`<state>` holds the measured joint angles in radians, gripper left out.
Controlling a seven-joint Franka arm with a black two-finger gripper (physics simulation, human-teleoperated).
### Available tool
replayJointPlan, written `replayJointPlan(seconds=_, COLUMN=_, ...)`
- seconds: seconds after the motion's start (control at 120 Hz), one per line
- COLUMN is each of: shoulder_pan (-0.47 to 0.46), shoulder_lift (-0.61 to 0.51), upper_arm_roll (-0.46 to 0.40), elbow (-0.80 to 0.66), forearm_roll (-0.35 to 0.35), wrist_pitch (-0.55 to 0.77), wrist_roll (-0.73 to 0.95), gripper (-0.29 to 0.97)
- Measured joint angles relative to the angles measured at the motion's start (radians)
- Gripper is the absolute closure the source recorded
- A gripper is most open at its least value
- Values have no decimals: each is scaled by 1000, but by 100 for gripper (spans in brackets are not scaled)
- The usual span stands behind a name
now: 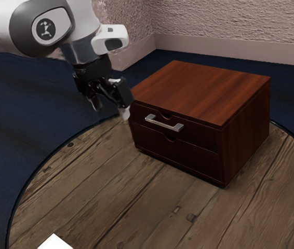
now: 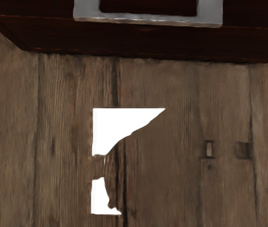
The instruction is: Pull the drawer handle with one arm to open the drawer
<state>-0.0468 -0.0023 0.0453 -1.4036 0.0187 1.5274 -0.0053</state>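
Note:
A dark red-brown wooden cabinet [image 1: 204, 93] with two drawers stands on the round wooden table [image 1: 136, 207]. The upper drawer [image 1: 175, 128] carries a silver bar handle [image 1: 164, 123] and its front sits flush with the cabinet face. My black gripper [image 1: 110, 110] hovers just off the cabinet's corner on the exterior view's left, level with the upper drawer, a short way from the handle. It is open, with nothing between the fingers. In the wrist view the silver handle [image 2: 148, 16] and the dark drawer front [image 2: 138, 42] lie ahead of my hand, with the wooden tabletop [image 2: 195, 118] beneath.
A small white object [image 1: 53, 243] lies at the table's near edge on the exterior view's left. Dark blue floor [image 1: 27, 114] surrounds the table, and a pink textured wall [image 1: 214, 21] stands behind. A white patch [image 2: 110, 130] shows on the tabletop under my hand.

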Motion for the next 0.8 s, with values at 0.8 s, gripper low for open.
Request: replayJointPlan(seconds=0.8, shoulder_pan=33, shoulder_lift=-150, upper_arm_roll=-49, elbow=-324, forearm_roll=-73, wrist_pitch=228, wrist_roll=-973, gripper=0)
